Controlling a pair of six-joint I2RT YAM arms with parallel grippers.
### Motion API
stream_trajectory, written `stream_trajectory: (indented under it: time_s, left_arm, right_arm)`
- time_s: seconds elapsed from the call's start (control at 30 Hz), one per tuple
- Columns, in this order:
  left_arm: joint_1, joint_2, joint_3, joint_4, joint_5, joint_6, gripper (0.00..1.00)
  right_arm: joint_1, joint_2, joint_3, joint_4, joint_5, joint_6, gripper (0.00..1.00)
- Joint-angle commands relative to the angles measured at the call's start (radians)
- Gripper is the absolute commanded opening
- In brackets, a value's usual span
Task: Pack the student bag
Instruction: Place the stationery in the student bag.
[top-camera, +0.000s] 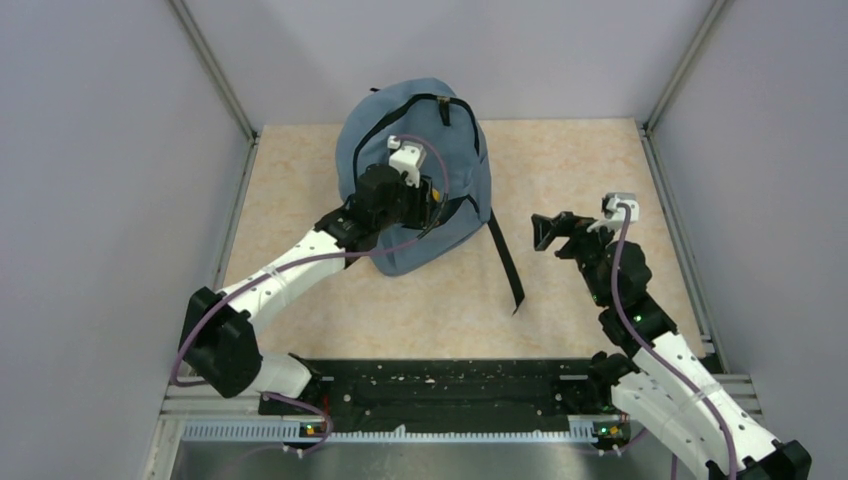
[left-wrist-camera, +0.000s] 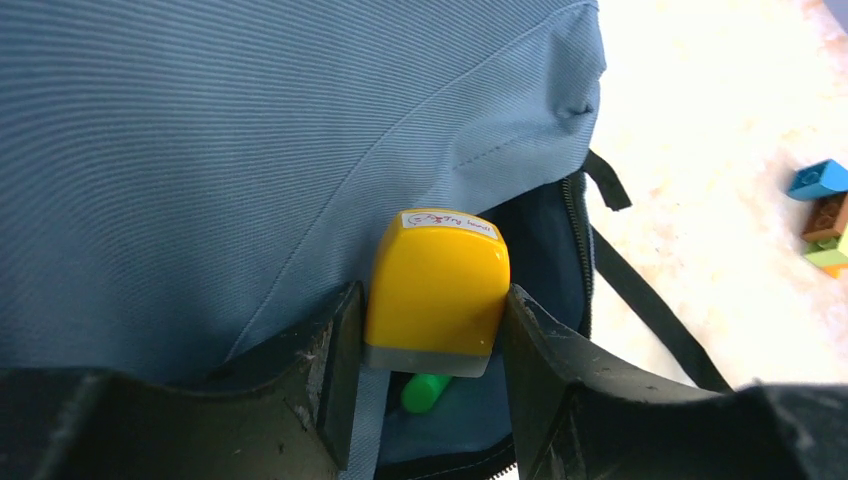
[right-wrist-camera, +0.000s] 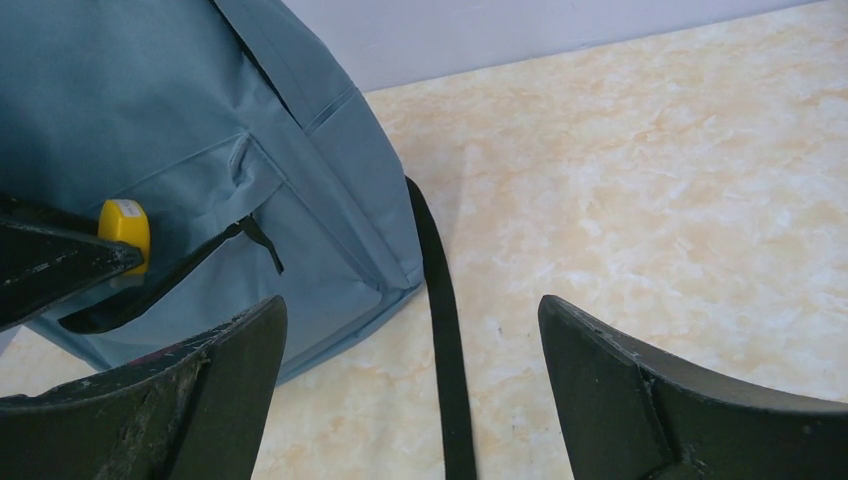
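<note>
There is one student bag (top-camera: 410, 180), a soft grey-blue woven backpack with a rounded top and black arched zipper, lying toward the left rear of the beige marbled table (top-camera: 570, 170). Of the two arms, the left one reaches over the bag's lower edge. The left gripper (left-wrist-camera: 432, 300) is clamped at middling width on a single yellow plastic block (left-wrist-camera: 437, 270), smooth, round-cornered and topped with a small white label. It holds the block at the bag's unzipped mouth, where one bright green object (left-wrist-camera: 427, 392) lies on the lining, too hidden to identify. In the left wrist view, beyond the bag's right edge, sit what look like four toy bricks (left-wrist-camera: 824, 215), blue, brown, green and orange, though they are cut off by the frame. One flat black strap (top-camera: 505, 258) trails from the bag's right side across bare tabletop. Further right, the right gripper (right-wrist-camera: 412, 320) hovers with jaws spread wide, holding nothing. It is apart from the bag, with open table around it up to the grey side wall (top-camera: 770, 150).
</note>
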Motion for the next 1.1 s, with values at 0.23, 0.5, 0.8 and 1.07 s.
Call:
stream_trajectory:
  time_s: [0.23, 0.5, 0.8, 1.07]
  left_arm:
    - [-0.002, -0.003, -0.001, 0.035, 0.090, -0.030, 0.53]
    - [-0.001, -0.020, -0.002, 0.020, 0.083, -0.008, 0.69]
    - [-0.001, -0.140, -0.007, 0.049, 0.135, -0.028, 0.72]
    - [-0.001, -0.135, 0.112, -0.151, 0.079, -0.016, 0.75]
  right_arm:
    - [-0.009, 0.100, -0.006, 0.085, -0.080, 0.000, 0.94]
    - [-0.009, 0.199, -0.011, 0.190, -0.232, -0.024, 0.93]
    - [-0.008, 0.342, -0.019, 0.447, -0.435, -0.108, 0.92]
    - [-0.008, 0.637, 0.092, 0.567, -0.560, -0.147, 0.80]
